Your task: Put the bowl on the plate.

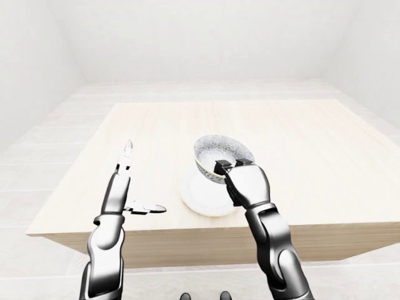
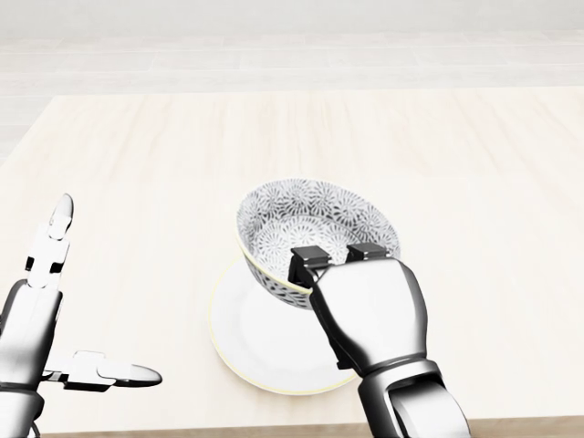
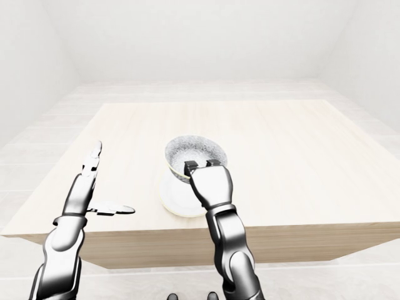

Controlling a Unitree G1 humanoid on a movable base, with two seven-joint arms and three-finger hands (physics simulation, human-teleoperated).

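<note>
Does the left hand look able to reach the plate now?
Probably yes: the open left hand is beside the plate with bare table between; the bowl, gripped by the right hand, leaves the plate's left rim uncovered.

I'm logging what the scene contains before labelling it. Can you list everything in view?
table: one, light wood, fills the middle of the head view.
plate: one, white with a pale yellow rim, on the table near its bottom edge in the head view.
bowl: one, grey-and-white floral pattern with a yellowish rim, tilted over the plate; whether it touches the plate cannot be told.
floor: pale, around the table.
walls: white, at the top of the left-eye view.
right hand: one, silver, fingers closed on the bowl's near rim.
left hand: one, silver, open, left of the plate, holding nothing.
</note>
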